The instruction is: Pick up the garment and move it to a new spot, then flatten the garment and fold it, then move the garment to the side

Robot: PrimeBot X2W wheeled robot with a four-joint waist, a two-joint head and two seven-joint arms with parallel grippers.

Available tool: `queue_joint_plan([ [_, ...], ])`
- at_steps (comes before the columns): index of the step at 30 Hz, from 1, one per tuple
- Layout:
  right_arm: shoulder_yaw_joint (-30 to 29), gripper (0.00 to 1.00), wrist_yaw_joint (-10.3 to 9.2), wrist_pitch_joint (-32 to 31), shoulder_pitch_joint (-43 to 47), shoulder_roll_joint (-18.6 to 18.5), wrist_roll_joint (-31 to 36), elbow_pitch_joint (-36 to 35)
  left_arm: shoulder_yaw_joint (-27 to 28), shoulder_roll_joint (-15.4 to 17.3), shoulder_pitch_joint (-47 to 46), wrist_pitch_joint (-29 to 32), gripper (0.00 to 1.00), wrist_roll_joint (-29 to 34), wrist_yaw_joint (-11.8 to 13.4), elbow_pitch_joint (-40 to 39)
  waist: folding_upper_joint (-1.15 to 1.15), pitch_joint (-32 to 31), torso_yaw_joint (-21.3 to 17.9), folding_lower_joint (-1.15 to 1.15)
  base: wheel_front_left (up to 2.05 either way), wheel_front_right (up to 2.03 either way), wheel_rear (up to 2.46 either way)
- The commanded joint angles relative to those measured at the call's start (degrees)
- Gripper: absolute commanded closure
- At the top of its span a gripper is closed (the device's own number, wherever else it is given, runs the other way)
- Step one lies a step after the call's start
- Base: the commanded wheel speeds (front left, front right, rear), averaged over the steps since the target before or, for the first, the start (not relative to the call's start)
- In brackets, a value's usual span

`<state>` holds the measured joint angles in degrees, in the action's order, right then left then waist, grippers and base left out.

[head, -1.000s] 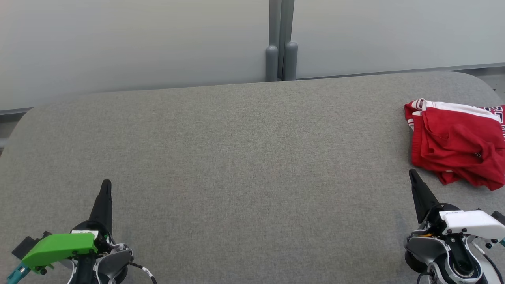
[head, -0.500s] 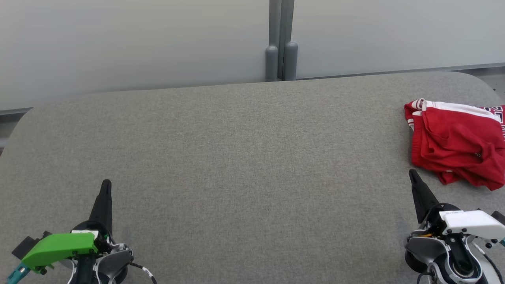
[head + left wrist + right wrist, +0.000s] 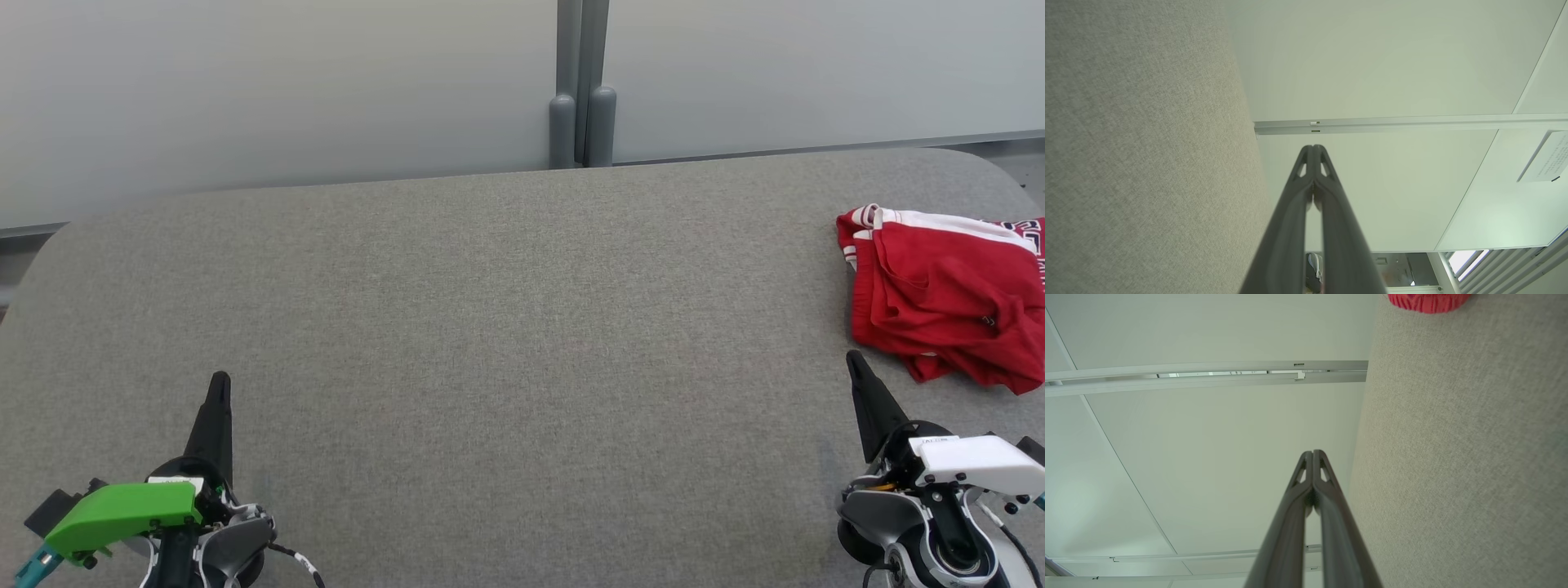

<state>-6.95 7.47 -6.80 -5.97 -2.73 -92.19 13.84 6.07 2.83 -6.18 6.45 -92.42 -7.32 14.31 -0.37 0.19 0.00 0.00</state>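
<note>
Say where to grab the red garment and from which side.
Probably the bunched fold at the near-left corner of the red garment, coming from above with the closer right claw. Raised ridges there offer a pinch; its white-trimmed edge lies flatter.

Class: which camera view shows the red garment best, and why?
The head view: the red garment lies crumpled, white trim visible, at the right end of the grey table, cut by the frame edge. The right wrist view catches just a red sliver at its top edge. The left wrist view faces table and wall.
</note>
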Motion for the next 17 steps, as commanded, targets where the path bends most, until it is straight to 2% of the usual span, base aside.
queue_joint_plan([
  [1,0.0,1.0,0.04,-0.1,-0.3,-0.3,-0.4,0.1,0.2,0.0,-0.6,0.0,1.0,0.0,-0.3,-0.2,0.37,0.0,0.0,0.0,0.0,0.0,0.0],
  [17,0.0,1.0,0.04,-0.1,-0.3,-0.3,-0.4,0.1,0.2,0.0,-0.6,0.0,1.0,0.0,-0.3,-0.2,0.37,0.0,0.0,0.0,0.0,0.0,0.0],
])
